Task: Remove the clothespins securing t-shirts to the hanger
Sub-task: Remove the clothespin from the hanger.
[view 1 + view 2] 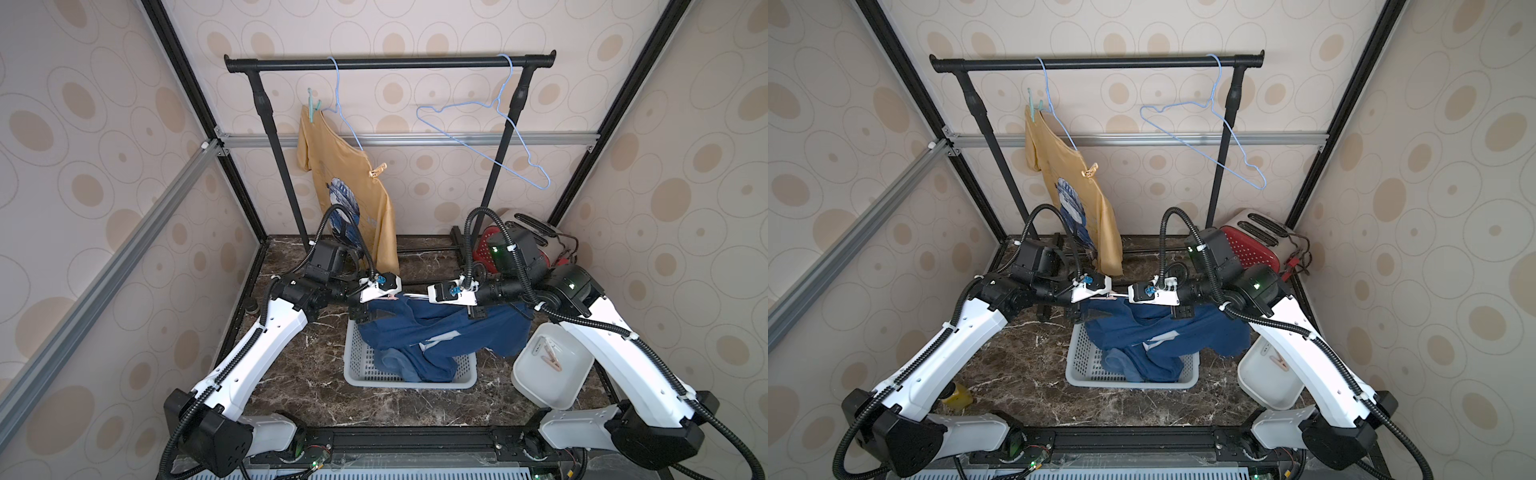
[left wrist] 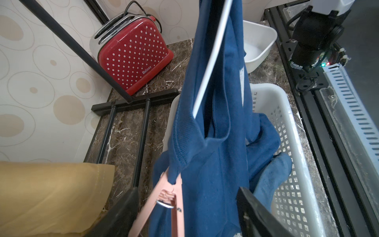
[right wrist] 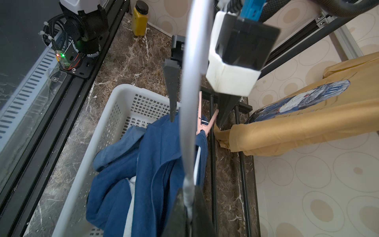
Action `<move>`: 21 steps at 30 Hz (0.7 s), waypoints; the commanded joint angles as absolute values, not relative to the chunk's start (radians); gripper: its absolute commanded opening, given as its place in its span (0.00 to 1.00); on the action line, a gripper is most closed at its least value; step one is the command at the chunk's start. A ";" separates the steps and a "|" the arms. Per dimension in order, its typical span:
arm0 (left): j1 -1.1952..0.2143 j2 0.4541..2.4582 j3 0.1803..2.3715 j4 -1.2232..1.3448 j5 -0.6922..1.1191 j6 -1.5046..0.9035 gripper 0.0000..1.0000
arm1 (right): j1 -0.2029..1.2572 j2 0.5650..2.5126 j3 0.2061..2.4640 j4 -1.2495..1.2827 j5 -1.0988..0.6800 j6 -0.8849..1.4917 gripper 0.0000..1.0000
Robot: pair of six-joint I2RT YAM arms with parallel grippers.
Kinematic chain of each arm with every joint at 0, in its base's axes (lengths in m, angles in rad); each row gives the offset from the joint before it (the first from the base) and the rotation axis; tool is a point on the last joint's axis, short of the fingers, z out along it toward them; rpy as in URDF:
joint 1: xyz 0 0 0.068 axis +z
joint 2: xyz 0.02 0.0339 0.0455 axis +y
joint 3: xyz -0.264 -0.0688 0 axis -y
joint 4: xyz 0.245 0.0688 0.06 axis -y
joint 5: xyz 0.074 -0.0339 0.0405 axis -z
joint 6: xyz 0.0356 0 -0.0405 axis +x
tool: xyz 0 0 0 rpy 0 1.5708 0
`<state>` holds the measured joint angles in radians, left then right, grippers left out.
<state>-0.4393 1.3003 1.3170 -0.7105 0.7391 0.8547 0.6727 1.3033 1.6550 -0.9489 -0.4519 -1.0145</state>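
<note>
A dark blue t-shirt (image 1: 436,328) hangs from a white hanger (image 2: 211,57) over the basket. A pinkish clothespin (image 2: 164,197) clips its edge. My left gripper (image 2: 187,190) stands open, one finger on each side of that pin and the cloth. My right gripper (image 3: 188,197) is shut on the white hanger's wire (image 3: 190,102). A mustard-yellow t-shirt (image 1: 345,174) hangs on a blue hanger (image 1: 349,124) at the rail, held by a teal clothespin (image 1: 312,106) and a tan one (image 1: 377,170). A lighter blue t-shirt (image 1: 399,361) lies in the basket.
The white mesh basket (image 1: 361,365) sits mid-table under both grippers. A white tub (image 1: 536,395) at the right holds loose clothespins (image 1: 548,353). An empty blue hanger (image 1: 498,137) hangs from the black rail (image 1: 390,63). A red toaster (image 2: 133,55) stands back right, a yellow bottle (image 1: 957,395) front left.
</note>
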 commanded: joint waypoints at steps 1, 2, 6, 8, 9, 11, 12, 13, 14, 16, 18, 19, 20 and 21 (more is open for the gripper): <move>-0.433 1.286 1.308 -0.689 0.706 0.867 0.71 | 0.675 1.280 1.650 -0.928 -0.467 -1.028 0.00; -0.434 1.283 1.306 -0.680 0.697 0.866 0.69 | 0.675 1.278 1.651 -0.927 -0.468 -1.028 0.00; -0.433 1.281 1.305 -0.653 0.686 0.850 0.65 | 0.676 1.276 1.651 -0.930 -0.465 -1.028 0.00; -0.433 1.281 1.305 -0.642 0.689 0.841 0.62 | 0.676 1.275 1.649 -0.931 -0.466 -1.027 0.00; -0.434 1.281 1.306 -0.642 0.690 0.837 0.61 | 0.675 1.276 1.648 -0.931 -0.466 -1.026 0.00; -0.433 1.280 1.307 -0.642 0.697 0.831 0.59 | 0.676 1.276 1.647 -0.931 -0.467 -1.025 0.00; -0.434 1.281 1.308 -0.643 0.700 0.826 0.59 | 0.675 1.276 1.646 -0.930 -0.465 -1.025 0.00; -0.434 1.281 1.307 -0.641 0.703 0.822 0.57 | 0.675 1.276 1.644 -0.930 -0.466 -1.024 0.00; -0.433 1.281 1.309 -0.643 0.703 0.821 0.56 | 0.676 1.275 1.643 -0.931 -0.463 -1.025 0.00; -0.433 1.283 1.309 -0.642 0.694 0.824 0.52 | 0.675 1.275 1.643 -0.931 -0.460 -1.026 0.00; -0.433 1.288 1.315 -0.648 0.682 0.830 0.46 | 0.675 1.275 1.641 -0.930 -0.457 -1.028 0.00; -0.433 1.292 1.319 -0.656 0.677 0.834 0.43 | 0.675 1.275 1.640 -0.931 -0.457 -1.028 0.00; -0.433 1.293 1.320 -0.659 0.673 0.834 0.40 | 0.675 1.276 1.640 -0.930 -0.457 -1.028 0.00; -0.433 1.292 1.319 -0.659 0.671 0.834 0.38 | 0.675 1.275 1.640 -0.930 -0.458 -1.028 0.00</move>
<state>-0.4393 1.3003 1.3045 -0.6441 0.6769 0.8227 0.6727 1.2976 1.6474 -0.9417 -0.4507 -1.0119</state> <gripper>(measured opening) 0.395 0.062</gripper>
